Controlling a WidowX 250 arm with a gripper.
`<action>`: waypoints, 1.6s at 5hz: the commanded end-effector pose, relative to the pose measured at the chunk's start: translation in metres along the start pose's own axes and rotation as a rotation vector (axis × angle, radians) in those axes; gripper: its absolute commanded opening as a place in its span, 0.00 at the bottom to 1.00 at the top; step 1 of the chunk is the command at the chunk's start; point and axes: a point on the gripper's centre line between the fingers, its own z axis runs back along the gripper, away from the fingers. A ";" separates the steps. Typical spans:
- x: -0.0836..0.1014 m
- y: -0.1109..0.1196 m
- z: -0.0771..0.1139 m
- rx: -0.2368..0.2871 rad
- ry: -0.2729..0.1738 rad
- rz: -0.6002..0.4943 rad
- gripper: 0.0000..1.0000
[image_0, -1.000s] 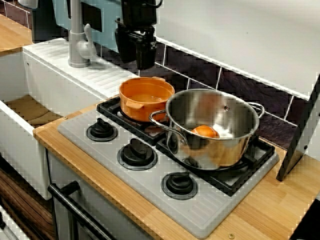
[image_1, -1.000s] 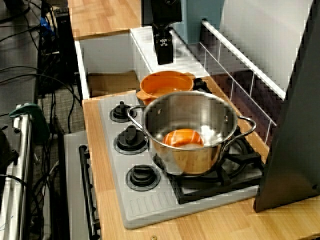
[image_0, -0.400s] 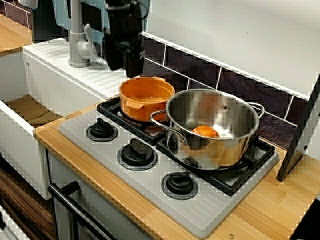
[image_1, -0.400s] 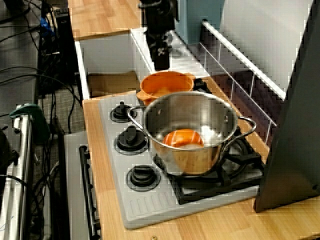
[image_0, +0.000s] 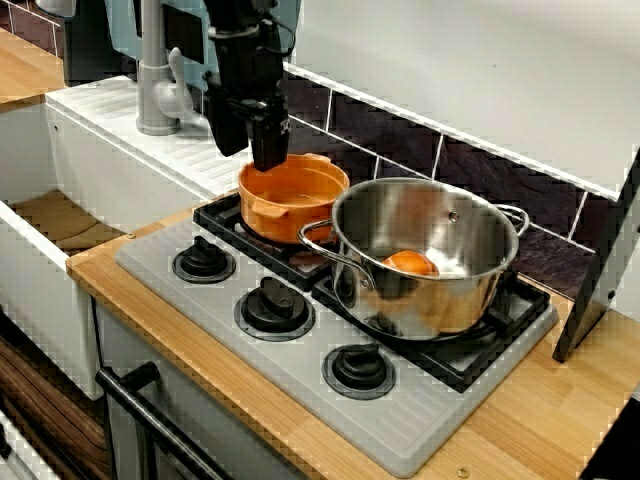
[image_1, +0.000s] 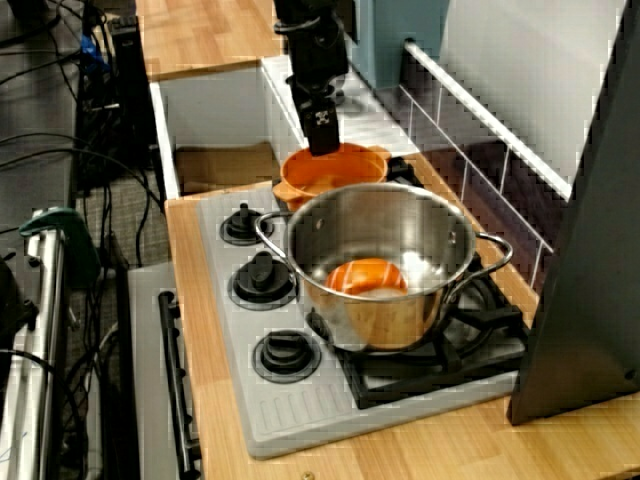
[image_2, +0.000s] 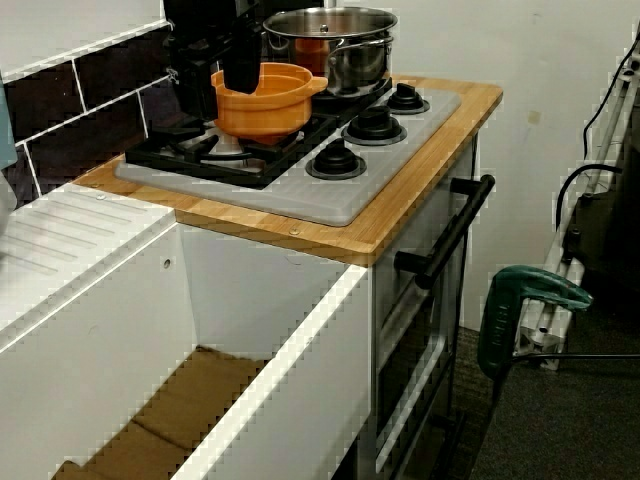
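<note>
Black tool (image_0: 249, 152) low over the far left rim of the orange pot (image_0: 293, 200), jaws standing apart, holding nothing, one finger (image_0: 268, 145) right at the rim; orange pot on a back burner of the grey hob (image_0: 300, 370), just beside the steel pot (image_0: 430, 250); orange object (image_0: 410, 263) inside the steel pot; wooden counter (image_0: 530, 420) beneath

The pincer (image_0: 250, 150) hangs over the bowl (image_0: 300, 208), left of the pot (image_0: 440, 300) on the stove (image_0: 300, 375).

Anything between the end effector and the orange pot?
Nothing, the stretch is bare. In the view from the stove's front, the open end effector hangs right at the rear rim of the orange pot.
</note>
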 end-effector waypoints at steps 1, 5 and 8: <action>0.008 0.008 0.013 0.046 -0.080 0.037 1.00; 0.011 0.011 0.001 0.064 -0.071 0.069 1.00; 0.001 0.009 -0.013 0.064 -0.049 0.067 0.00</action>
